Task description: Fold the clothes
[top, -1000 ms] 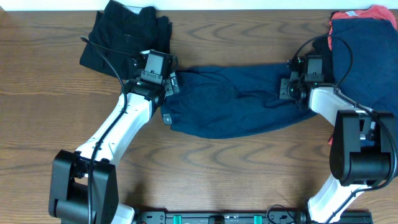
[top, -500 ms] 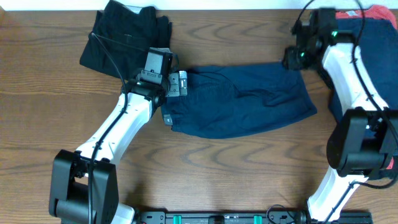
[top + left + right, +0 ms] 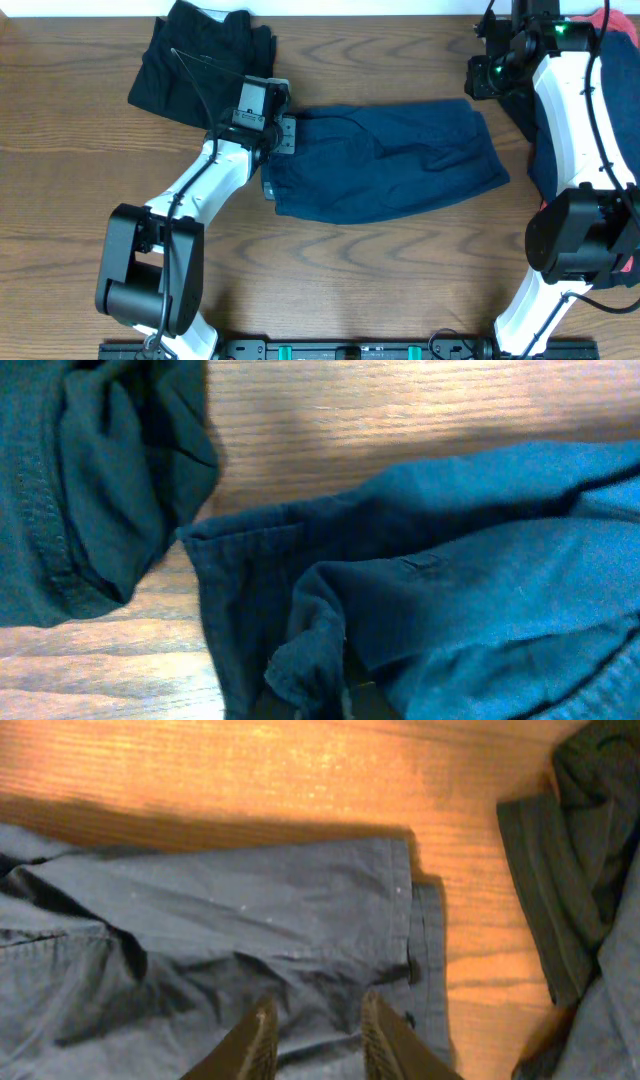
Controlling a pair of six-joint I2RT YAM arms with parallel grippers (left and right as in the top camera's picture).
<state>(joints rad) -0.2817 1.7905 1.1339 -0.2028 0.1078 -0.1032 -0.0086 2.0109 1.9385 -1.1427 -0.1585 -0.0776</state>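
Mid-bench, navy garment: a dark navy blue, shorts-like fabric garment point(image 3: 390, 165) lies spread and wrinkled on the brown wood-grain bench point(image 3: 60, 180), its long side running left to right.
Left gripper: the left gripper point(image 3: 284, 133) sits at this garment's left edge. In the wrist view cloth is bunched up against its fingers point(image 3: 362, 698), which barely show, so I cannot tell whether they pinch it.
Black heap: crumpled black fabric garments point(image 3: 200, 60) lie at the far left, just beside that edge.
Right gripper: the right gripper point(image 3: 482, 78) is raised well above the navy garment's far right corner, its fingers point(image 3: 255, 1040) spread apart with nothing between them.
Right heap: more navy fabric point(image 3: 620, 100) lies at the bench's right edge, with a coral-red fabric piece point(image 3: 615, 20) at its far end.
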